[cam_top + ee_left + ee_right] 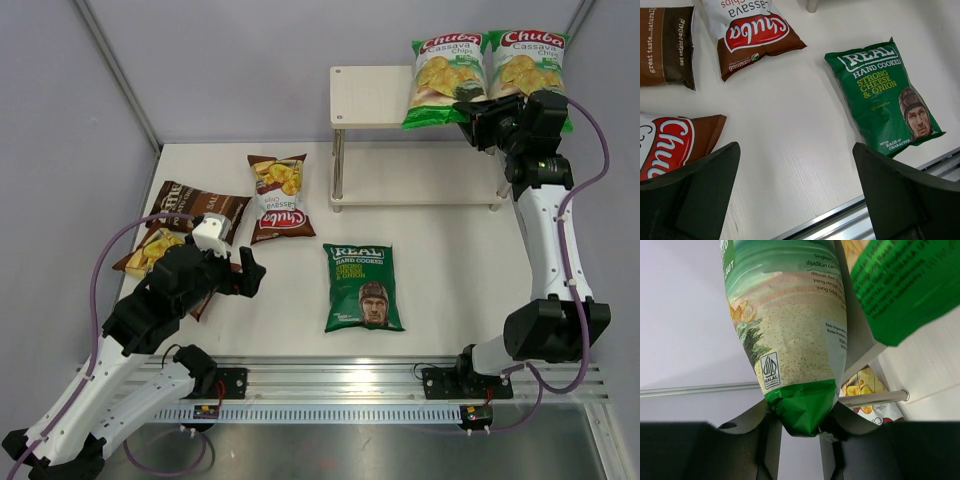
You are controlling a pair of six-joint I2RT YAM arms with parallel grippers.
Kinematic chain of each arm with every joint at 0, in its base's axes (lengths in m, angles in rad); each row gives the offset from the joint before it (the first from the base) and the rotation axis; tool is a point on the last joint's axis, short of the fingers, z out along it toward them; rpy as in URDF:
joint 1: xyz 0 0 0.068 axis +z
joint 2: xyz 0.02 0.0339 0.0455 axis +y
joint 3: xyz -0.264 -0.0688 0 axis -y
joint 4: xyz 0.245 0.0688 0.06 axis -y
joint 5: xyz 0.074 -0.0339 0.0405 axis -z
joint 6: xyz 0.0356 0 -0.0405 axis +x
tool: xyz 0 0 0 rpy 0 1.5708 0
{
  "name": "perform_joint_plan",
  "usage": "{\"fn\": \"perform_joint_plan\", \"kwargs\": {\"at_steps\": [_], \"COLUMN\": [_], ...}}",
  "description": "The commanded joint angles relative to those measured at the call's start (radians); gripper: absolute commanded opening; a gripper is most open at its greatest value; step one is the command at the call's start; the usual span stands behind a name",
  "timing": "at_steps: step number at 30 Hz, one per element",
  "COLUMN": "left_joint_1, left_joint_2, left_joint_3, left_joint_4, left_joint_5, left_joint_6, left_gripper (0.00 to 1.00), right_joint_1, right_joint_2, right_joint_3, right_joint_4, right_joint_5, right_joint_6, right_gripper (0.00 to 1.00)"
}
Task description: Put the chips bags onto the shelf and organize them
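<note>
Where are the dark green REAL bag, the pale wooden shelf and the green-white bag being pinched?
dark green REAL chips bag (363, 287): top view, bag's middle.
pale wooden two-tier shelf (365, 95): top view, bare top board.
pinched green-white Chuba bag (790, 340): right wrist view, speckled back.

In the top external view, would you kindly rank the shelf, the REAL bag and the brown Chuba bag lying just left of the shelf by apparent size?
Largest: the shelf.
Next: the REAL bag.
Smallest: the brown Chuba bag, similar in length but clearly narrower.
</note>
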Motion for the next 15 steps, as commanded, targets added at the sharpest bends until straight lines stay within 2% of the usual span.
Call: {"fn": "perform_joint_plan", "kwargs": {"at_steps": [1,5,10,15], "left_joint_1": [0.004,0.004,0.004,0.004], "left_joint_2": [-0.015,-0.021,-0.021,-0.021], "left_joint_3": [-0.014,-0.015,-0.017,-0.017], "left_joint_4": [0.053,0.053,0.053,0.053], "left_joint_5": [0.019,0.019,0.019,0.022], "left_joint_6": [0.021,0.021,0.021,0.021], "left_gripper": [0.99,0.99,0.99,0.99], "right_joint_1": [-0.012,-0.022,-0.030,-0.061], "right_joint_2": [0.051,0.121,0.081,0.075], "right_joint_3": [0.100,0.166,0.129,0.134], "right_joint_4": [0.008,-0.024,-0.027,-0.073], "right_joint_5": [-0.053,-0.103,-0.044,-0.042], "right_joint_6": [-0.019,-0.033,-0.023,-0.049], "right_gripper": [0.37,0.35,0.35,0.44]}}
